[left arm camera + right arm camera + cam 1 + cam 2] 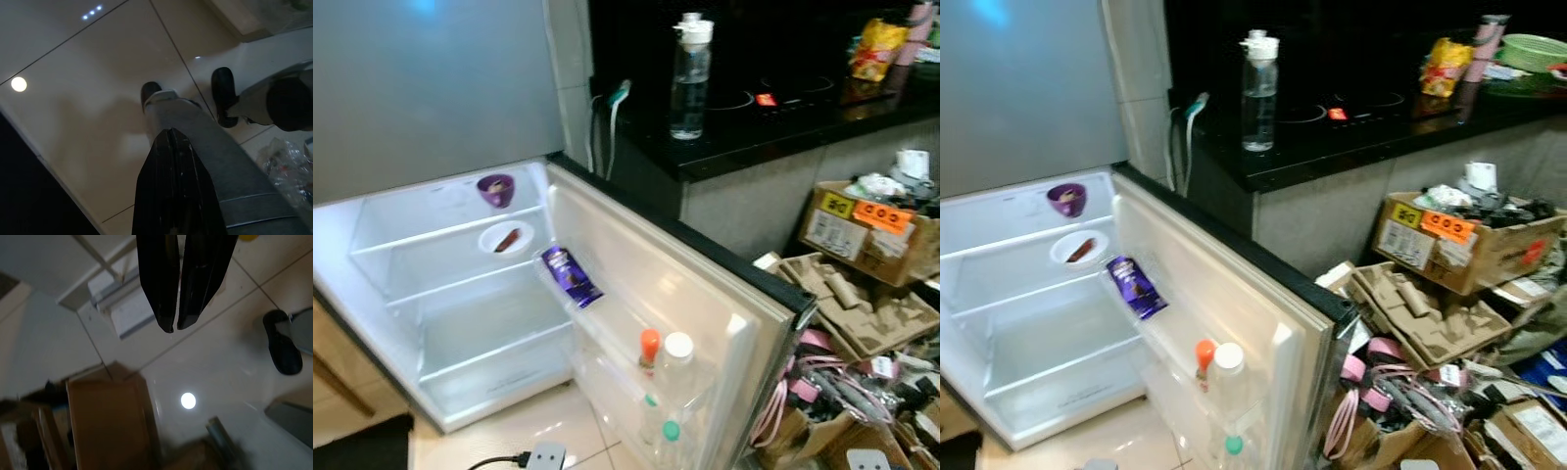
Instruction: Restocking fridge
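The small fridge stands open on the floor, its door swung out to the right. A purple bowl and a white dish holding something brown sit on its upper shelves. A purple snack packet leans in the upper door shelf, and bottles with an orange cap and a white cap stand lower in the door. On the black counter are a clear water bottle and a yellow snack bag. My left gripper and right gripper hang shut over the tiled floor, holding nothing.
Cardboard boxes, egg trays and pink cables crowd the floor right of the door. A grey part of my left arm with a black cord shows in front of the fridge. A green basket sits at the counter's far right.
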Tool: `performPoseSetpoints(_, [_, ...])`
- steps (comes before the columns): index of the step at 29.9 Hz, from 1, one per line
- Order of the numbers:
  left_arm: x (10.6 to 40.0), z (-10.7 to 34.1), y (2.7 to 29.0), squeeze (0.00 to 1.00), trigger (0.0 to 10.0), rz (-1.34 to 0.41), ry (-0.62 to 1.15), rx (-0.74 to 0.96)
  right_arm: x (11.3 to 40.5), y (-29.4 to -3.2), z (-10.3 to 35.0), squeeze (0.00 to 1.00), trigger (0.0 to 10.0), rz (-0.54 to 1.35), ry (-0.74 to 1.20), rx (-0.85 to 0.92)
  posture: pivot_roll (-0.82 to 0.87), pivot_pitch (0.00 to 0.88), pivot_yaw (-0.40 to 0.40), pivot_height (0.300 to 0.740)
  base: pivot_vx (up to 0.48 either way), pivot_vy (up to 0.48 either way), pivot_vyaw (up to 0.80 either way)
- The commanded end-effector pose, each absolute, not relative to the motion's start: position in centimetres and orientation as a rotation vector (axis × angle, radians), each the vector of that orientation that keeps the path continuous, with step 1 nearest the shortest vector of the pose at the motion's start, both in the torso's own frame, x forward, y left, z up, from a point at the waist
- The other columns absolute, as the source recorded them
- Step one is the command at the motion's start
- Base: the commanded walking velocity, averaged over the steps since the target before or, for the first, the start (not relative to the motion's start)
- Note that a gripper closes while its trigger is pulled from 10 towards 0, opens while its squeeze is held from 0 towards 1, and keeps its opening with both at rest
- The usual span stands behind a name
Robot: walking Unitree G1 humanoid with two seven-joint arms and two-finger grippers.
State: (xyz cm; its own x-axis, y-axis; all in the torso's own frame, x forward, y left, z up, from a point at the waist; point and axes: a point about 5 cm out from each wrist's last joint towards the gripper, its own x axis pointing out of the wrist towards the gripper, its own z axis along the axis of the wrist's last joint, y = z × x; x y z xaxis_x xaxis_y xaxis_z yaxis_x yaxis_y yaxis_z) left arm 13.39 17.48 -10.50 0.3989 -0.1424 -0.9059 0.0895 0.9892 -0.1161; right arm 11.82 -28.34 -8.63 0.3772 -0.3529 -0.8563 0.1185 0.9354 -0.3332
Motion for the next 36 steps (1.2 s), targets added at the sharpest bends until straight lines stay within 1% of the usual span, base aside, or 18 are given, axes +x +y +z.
performPoseSetpoints(1, [13.4, -10.5, 17.5, 0.0, 10.0, -0.147, 1.149, -0.067, 12.2, -27.9, -8.7, 0.0, 10.0, -0.292, 1.144, -0.225, -0.07, 0.0, -0.014, 0.74, 0.0, -0.469, 0.0])
performPoseSetpoints(8, [13.5, -10.5, 17.3, 0.0, 10.0, -0.158, 1.152, -0.053, 12.1, -27.8, -8.7, 0.0, 10.0, -0.287, 1.146, -0.227, -0.07, 0.0, -0.01, 0.74, 0.0, -0.477, 0.0])
performPoseSetpoints(9, [13.4, -10.5, 17.5, 0.0, 10.0, -0.154, 1.158, -0.019, 12.2, -27.8, -8.7, 0.0, 10.0, -0.285, 1.146, -0.229, -0.07, 0.0, -0.01, 0.74, 0.0, -0.277, 0.0])
performPoseSetpoints(13, [13.3, -10.5, 18.0, 0.0, 10.0, -0.121, 1.163, 0.005, 12.3, -27.8, -8.7, 0.0, 10.0, -0.272, 1.144, -0.234, -0.07, 0.0, -0.013, 0.74, 0.0, 0.0, 0.0])
performPoseSetpoints(23, [13.2, -10.6, 18.2, 0.0, 10.0, -0.112, 1.178, 0.027, 12.8, -27.4, -8.6, 0.0, 10.0, -0.238, 1.129, -0.243, -0.07, 0.0, -0.013, 0.74, 0.0, 0.0, 0.0])
performPoseSetpoints(36, [13.2, -10.5, 18.3, 0.0, 10.0, -0.112, 1.182, 0.025, 13.0, -26.9, -8.8, 0.0, 10.0, -0.22, 1.13, -0.243, -0.08, 0.0, -0.007, 0.74, -0.283, 0.0, 0.0])
